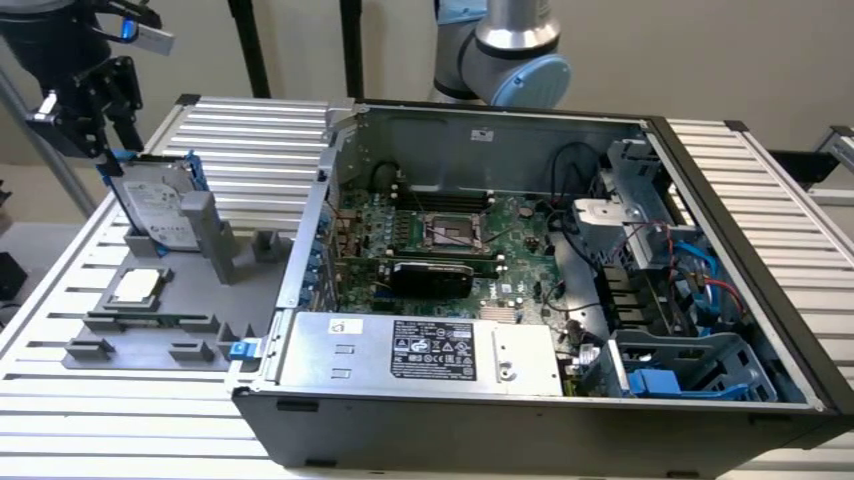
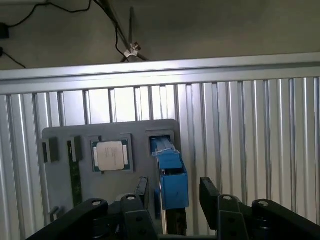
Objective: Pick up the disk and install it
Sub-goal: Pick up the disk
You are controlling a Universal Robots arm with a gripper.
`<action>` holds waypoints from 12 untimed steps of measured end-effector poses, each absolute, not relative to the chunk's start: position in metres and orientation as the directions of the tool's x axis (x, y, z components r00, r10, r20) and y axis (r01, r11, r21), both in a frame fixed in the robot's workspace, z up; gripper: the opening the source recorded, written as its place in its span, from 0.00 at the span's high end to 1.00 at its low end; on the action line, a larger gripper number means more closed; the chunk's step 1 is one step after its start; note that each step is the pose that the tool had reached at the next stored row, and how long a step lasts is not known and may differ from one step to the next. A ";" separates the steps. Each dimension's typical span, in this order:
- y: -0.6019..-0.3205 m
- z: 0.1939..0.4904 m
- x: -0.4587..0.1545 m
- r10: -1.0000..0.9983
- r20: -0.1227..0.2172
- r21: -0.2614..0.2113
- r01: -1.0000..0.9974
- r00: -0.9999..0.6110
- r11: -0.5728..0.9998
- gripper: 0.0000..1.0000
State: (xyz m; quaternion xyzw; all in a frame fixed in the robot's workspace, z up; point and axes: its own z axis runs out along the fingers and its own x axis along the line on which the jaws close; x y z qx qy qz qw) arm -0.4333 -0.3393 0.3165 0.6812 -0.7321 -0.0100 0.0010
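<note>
Hovering gripper [image 1: 107, 138]: hangs just above the grey fixture [image 1: 200, 300], over the slot that holds the disk, and carries nothing.
Fingers [image 2: 209, 192]: apart, one on each side of the disk's blue top edge, with a gap showing on both sides.
Disk [image 1: 150, 205]: stands on edge in the fixture's slot, clipped in its blue carrier.
Done: by the look of it, only the approach; the disk is not yet gripped or lifted.
Left: the grasp, the lift out of the fixture and the whole install, since nothing has gone into the computer case [image 1: 534, 430] beside the fixture.
Exterior view gives: the disk's flat labelled face, how high the gripper sits over the fixture, and the open case on the desk [image 1: 747, 200] with its power supply box [image 1: 414, 350] and a drive cage [image 1: 687, 365] at the corner far from the fixture. Whether that cage is the disk's seat cannot be told.
Wrist view gives: the disk's thin edge centred between the fingers, and the CPU chip [image 2: 111, 155] lying flat on the fixture just beside the slot.
</note>
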 end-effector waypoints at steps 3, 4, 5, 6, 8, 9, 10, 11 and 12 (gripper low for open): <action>-0.339 0.311 -0.433 -0.997 -0.012 0.016 -0.997 -0.071 0.071 0.46; -0.339 0.309 -0.433 -0.998 -0.012 0.016 -0.997 -0.070 0.069 0.46; -0.339 0.307 -0.433 -0.998 -0.012 0.016 -0.998 -0.067 0.067 0.46; -0.339 0.306 -0.433 -0.998 -0.012 0.016 -0.998 -0.064 0.064 0.46; -0.339 0.302 -0.433 -0.998 -0.012 0.016 -0.998 -0.056 0.056 0.46; -0.339 0.300 -0.433 -0.999 -0.012 0.016 -0.999 -0.052 0.052 0.46; -0.339 0.298 -0.433 -0.999 -0.012 0.016 -0.999 -0.048 0.048 0.46; -0.339 0.296 -0.433 -0.999 -0.012 0.016 -0.999 -0.045 0.044 0.46; -0.339 0.295 -0.434 -0.999 -0.012 0.016 -0.999 -0.043 0.042 0.46</action>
